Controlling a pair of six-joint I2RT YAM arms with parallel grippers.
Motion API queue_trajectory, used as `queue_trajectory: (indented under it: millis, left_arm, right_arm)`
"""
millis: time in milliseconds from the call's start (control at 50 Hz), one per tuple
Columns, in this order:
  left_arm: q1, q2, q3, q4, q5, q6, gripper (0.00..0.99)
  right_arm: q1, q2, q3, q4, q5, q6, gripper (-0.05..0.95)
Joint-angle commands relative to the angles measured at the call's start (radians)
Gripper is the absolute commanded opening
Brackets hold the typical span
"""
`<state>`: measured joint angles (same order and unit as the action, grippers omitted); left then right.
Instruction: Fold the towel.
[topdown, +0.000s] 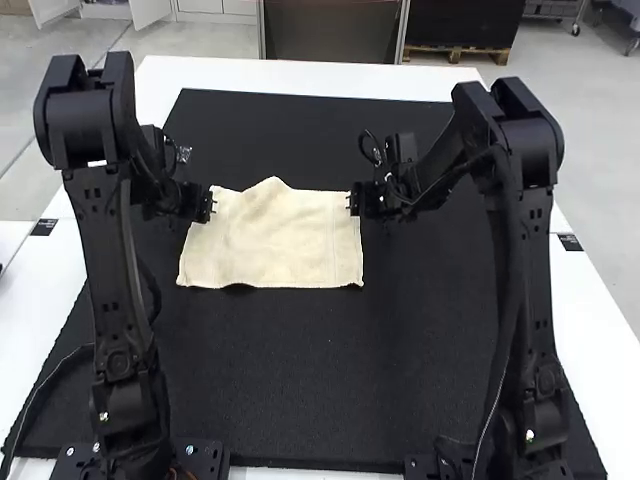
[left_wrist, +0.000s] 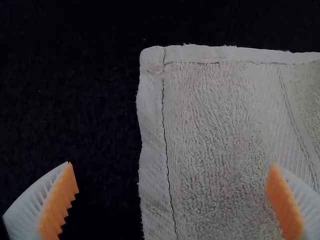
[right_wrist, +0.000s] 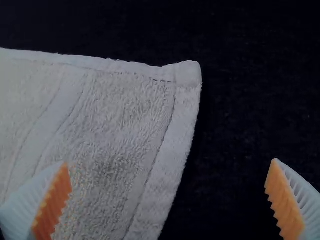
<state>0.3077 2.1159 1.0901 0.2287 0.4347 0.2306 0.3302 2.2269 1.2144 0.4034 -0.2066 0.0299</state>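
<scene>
One cream towel lies spread on the black mat, a little to the left of the centre of the frame in the high view. Its upper edge rises into one small peak, left of the middle of this edge, and its lower edge is almost straight. Below the mat is the white table, seen along the upper part of the frame. At the upper left corner of the towel is the left gripper, and at the upper right corner is the right gripper. Both are released, with their fingers wide apart, and neither one grasps the cloth. In each wrist view, a hemmed side of the towel passes between the orange pads, so one finger is over cloth and the other is over mat.
</scene>
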Motion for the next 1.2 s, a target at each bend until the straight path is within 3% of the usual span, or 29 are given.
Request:
queue_trajectory:
  millis: [0,140,300,380,460,500,580,600,720,980,1180]
  left_arm:
    - [0.013,0.013,0.013,0.006,0.007,-0.001,0.877]
    - [0.019,0.013,0.005,0.006,0.009,-0.001,0.875]
    - [0.019,0.018,-0.015,0.029,0.009,0.001,0.764]
    - [0.016,0.023,-0.024,0.040,0.009,0.001,0.730]
    - [0.014,0.024,-0.030,0.047,0.013,0.001,0.590]
    - [0.014,0.026,-0.033,0.047,0.016,0.006,0.495]
    - [0.011,0.033,-0.042,0.058,0.016,0.029,0.074]
    - [0.010,0.036,-0.045,0.069,0.016,0.029,0.020]
    - [0.010,0.046,-0.058,0.103,0.015,0.029,0.026]
    - [0.025,0.044,-0.058,0.110,0.030,0.029,0.026]
    - [0.065,0.042,-0.058,0.113,0.032,0.027,0.026]
  right_arm:
    - [0.049,0.019,0.022,-0.008,-0.028,-0.001,0.89]
    - [0.056,0.019,0.022,-0.014,-0.028,-0.001,0.87]
    - [0.058,0.028,0.020,-0.032,-0.030,-0.012,0.68]
    - [0.056,0.030,0.020,-0.040,-0.034,-0.018,0.52]
    - [0.055,0.036,0.022,-0.044,-0.080,-0.024,0.25]
    - [0.055,0.039,0.023,-0.051,-0.111,-0.025,0.18]
    - [0.052,0.045,0.025,-0.055,-0.114,-0.024,0.08]
    - [0.052,0.046,0.027,-0.057,-0.112,-0.024,0.06]
    - [0.049,0.056,0.030,-0.060,-0.123,-0.016,-0.01]
    - [0.047,0.057,0.030,-0.075,-0.125,-0.036,-0.01]
    - [0.032,0.056,0.028,-0.074,-0.126,-0.033,-0.01]
